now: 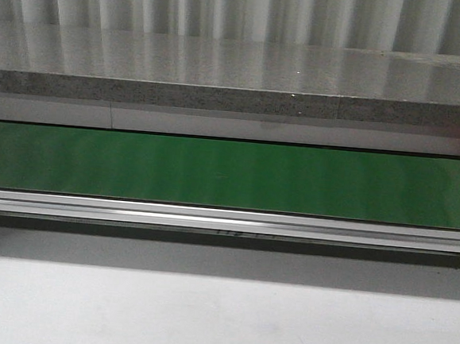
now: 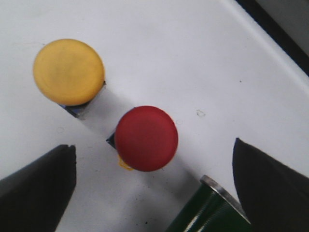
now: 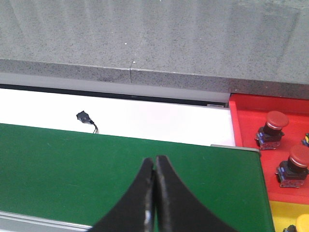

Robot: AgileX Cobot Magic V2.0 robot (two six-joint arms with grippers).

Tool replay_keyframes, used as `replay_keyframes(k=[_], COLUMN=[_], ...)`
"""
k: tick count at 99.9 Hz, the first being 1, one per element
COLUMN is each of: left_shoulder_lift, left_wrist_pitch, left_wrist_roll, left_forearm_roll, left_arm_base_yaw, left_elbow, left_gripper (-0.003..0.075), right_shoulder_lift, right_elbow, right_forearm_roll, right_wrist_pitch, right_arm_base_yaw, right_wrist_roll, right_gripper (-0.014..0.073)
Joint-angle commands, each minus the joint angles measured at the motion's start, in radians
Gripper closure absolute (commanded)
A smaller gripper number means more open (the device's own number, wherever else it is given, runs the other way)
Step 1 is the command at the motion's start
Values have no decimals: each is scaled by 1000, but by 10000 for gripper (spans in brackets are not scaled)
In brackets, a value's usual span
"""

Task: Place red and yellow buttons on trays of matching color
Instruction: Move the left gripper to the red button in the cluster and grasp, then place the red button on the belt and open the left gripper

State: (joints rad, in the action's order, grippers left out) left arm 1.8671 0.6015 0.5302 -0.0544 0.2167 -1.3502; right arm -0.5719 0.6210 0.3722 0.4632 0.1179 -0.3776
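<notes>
Red button (image 2: pixel 146 138) w/ round matte cap sits between spread left hand (image 2: pixel 154 188); right hand (image 3: pixel 154 193) clenched, empty.

Conveyor belt (image 1: pixel 230 174): solid green, edged by a silver rail (image 1: pixel 226 219). Behind the belt, the ledge (image 1: pixel 236 99) is speckled grey stone. Table surface (image 2: pixel 193 58): plain white. Yellow button (image 2: pixel 68 71): yellow cap. Red button (image 2: pixel 146 138): red cap. Beside the belt, the red tray (image 3: pixel 251 116) holds 2 dark-red-capped buttons (image 3: pixel 274 126) on black bodies. Gripper fingers (image 3: pixel 166 198): black.
</notes>
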Motion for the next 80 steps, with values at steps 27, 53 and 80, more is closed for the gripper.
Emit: replay_keyframes(k=[27,53,80], left_shoulder_lift=[9,62,88], left_wrist_pitch=[-64,-69,-44], left_wrist_roll=[10,10,10], left_forearm_roll=[7,17,16], left_arm_base_yaw=[13,13,13], left_elbow=[-41,-88,-94], left_gripper=[101,101,316], right_shoulder_lift=[0,0,0], right_elbow=[28,28,28], right_forearm_roll=[11,11,11], right_wrist_pitch=[-65,-63,-63], right_arm_base_yaw=[-4,-4,-4], right_wrist_roll=[-8,-8,-8], right_gripper=[662,662,662])
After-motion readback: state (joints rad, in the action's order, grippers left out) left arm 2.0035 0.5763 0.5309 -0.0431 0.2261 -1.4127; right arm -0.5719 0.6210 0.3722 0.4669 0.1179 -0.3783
